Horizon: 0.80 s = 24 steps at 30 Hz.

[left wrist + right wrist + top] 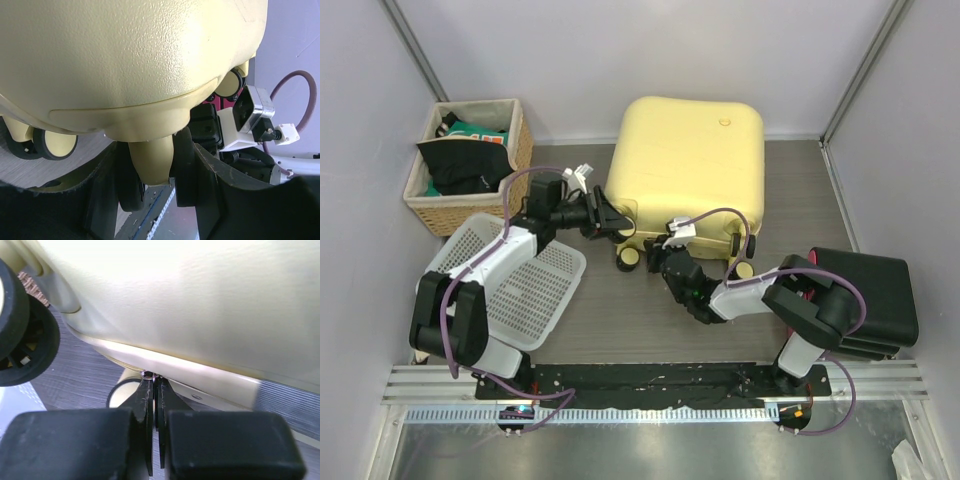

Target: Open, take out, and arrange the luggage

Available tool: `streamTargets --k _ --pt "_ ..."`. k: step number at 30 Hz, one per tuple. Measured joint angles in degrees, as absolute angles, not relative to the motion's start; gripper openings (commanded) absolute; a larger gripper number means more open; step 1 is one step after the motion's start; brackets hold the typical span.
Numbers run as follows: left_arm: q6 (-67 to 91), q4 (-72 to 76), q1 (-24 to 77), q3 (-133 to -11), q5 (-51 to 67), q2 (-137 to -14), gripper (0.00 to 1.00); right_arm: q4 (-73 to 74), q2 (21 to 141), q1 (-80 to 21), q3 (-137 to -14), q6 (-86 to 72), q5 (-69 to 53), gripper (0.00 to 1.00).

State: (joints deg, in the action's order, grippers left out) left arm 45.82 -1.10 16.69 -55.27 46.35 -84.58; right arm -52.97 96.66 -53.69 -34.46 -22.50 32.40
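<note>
The pale-yellow luggage point(690, 160) lies flat and closed at the back middle of the table, its caster wheels point(626, 260) facing the arms. My left gripper point(618, 222) is at its near-left corner. In the left wrist view its fingers point(184, 170) clamp either side of a yellow wheel leg point(151, 160) under the shell point(130, 60). My right gripper point(667, 262) is at the near edge. In the right wrist view it point(155, 379) is shut on a thin black zipper pull with a small metal ring point(148, 374), right against the luggage's seam point(165, 362).
A wicker basket point(515, 150) holding dark and green items stands at the back left. A white plastic mesh basket point(520, 290) lies under my left arm. A black hard case point(875, 290) sits at the right by my right arm. Grey walls close in the sides.
</note>
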Motion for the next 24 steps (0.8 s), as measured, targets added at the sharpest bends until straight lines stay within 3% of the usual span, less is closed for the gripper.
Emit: streamTargets --k 24 --pt "41.98 -3.36 12.27 -55.44 45.87 -83.18 0.00 -22.13 72.58 -50.00 -25.58 -24.01 48.12 0.01"
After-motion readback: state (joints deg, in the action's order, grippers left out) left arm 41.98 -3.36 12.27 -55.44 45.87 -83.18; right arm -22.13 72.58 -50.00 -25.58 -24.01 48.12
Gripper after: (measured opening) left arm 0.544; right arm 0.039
